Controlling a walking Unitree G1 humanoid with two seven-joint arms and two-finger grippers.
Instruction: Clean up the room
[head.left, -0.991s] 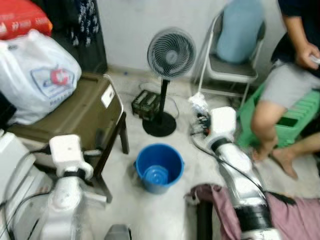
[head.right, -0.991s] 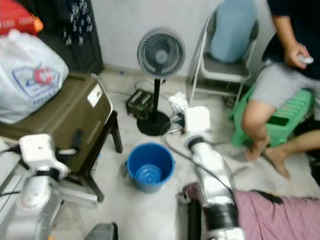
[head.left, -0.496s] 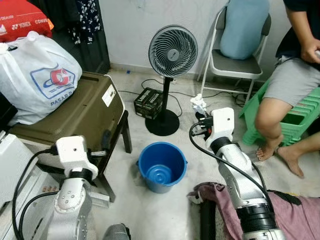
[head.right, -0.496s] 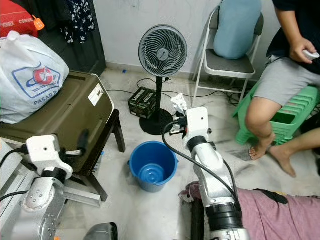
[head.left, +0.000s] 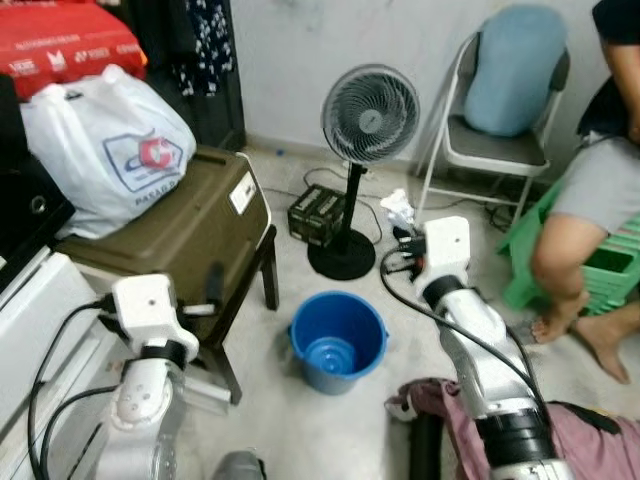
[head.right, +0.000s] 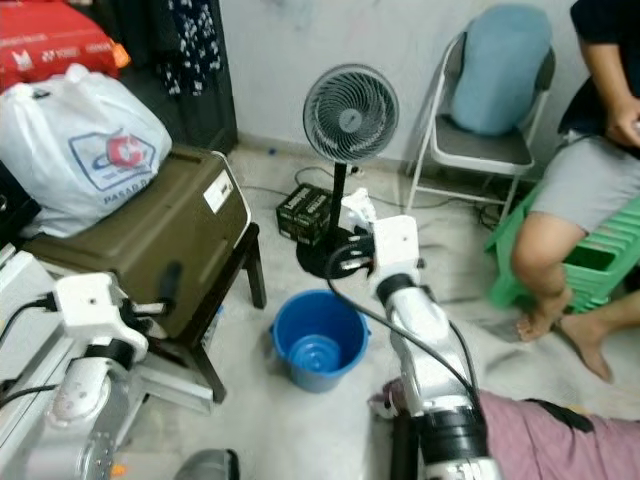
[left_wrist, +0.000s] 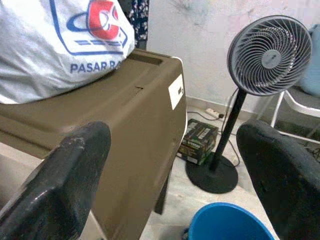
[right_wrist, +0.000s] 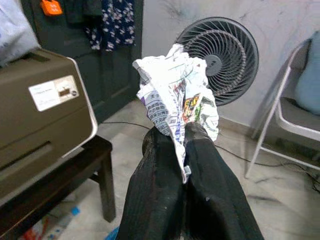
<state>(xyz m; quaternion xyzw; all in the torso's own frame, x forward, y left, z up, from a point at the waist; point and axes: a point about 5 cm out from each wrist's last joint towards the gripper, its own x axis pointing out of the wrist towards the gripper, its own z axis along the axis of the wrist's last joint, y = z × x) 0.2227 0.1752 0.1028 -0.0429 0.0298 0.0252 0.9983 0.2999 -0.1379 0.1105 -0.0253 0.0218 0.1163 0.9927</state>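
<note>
Purple cloth (head.left: 580, 440) lies on the floor closest to you, beside your right arm. Your left gripper (left_wrist: 175, 165) hangs by the brown box (head.left: 180, 235), and its two black fingers (left_wrist: 75, 170) are wide apart with nothing between them. The blue bucket (head.left: 337, 340) sits on the floor between your two arms. Your right gripper (right_wrist: 175, 150) is held up past the bucket, with its fingers pressed together on a crumpled paper (right_wrist: 177, 97). A white plastic bag (head.left: 110, 150) rests on top of the brown box. Farther back you see the standing fan (head.left: 368, 115), a folding chair (head.left: 495, 150), and a person (head.left: 600, 190) sitting on a green stool (head.left: 610, 270).
</note>
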